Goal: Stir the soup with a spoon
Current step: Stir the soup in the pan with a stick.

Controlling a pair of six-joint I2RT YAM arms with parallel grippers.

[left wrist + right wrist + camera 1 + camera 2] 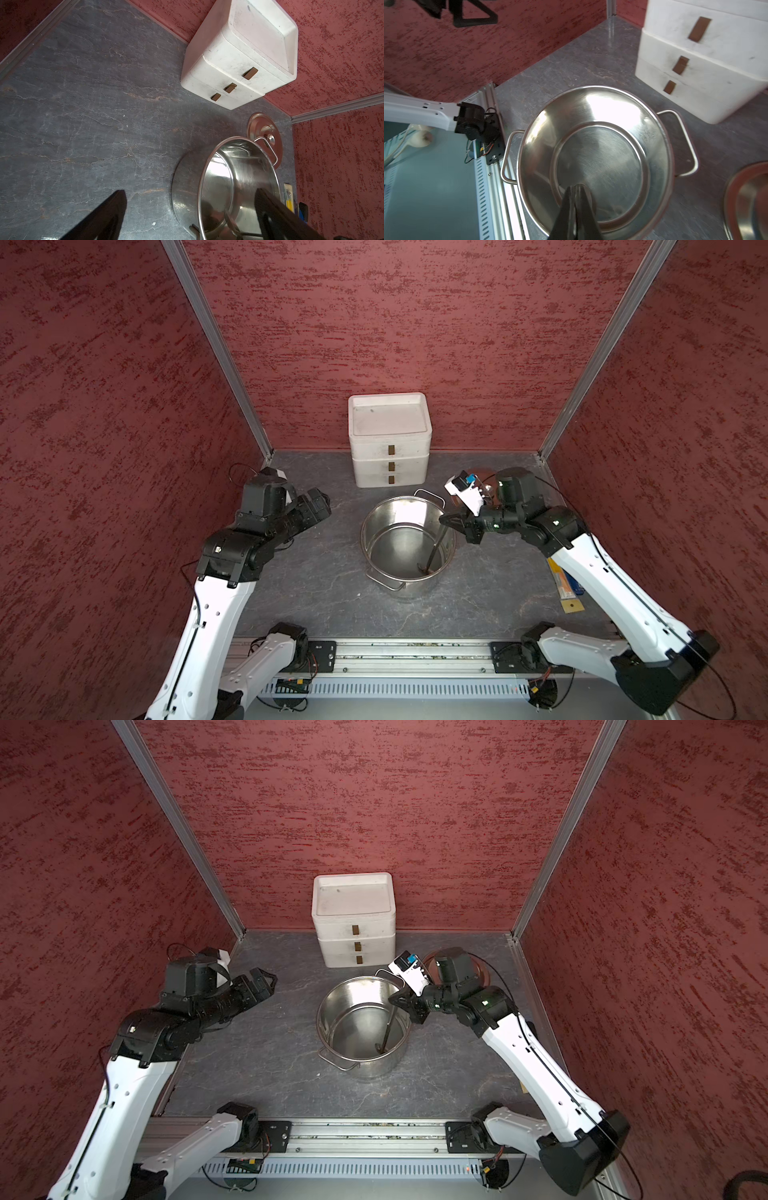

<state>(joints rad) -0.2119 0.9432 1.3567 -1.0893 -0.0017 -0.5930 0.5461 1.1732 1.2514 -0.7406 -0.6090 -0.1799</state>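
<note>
A shiny steel pot (411, 591) (374, 1069) stands mid-table in both top views. The dark slender spoon (436, 549) (388, 1031) slants down into it, its bowl on the pot bottom by the near wall. My right gripper (446, 521) (395, 999) hangs over the pot's right rim, shut on the spoon's handle; the right wrist view shows its fingers (571, 207) pressed together with the spoon (581, 186) between them. No soup shows; the pot's bottom looks like bare metal. My left gripper (322, 506) (190, 191) is open and holds nothing, left of the pot (180, 193).
A white three-drawer box (390, 439) stands against the back wall behind the pot. The pot's lid (478, 969) (264, 133) lies on the table at the back right, under my right arm. Orange and blue flat items (565, 580) lie by the right wall.
</note>
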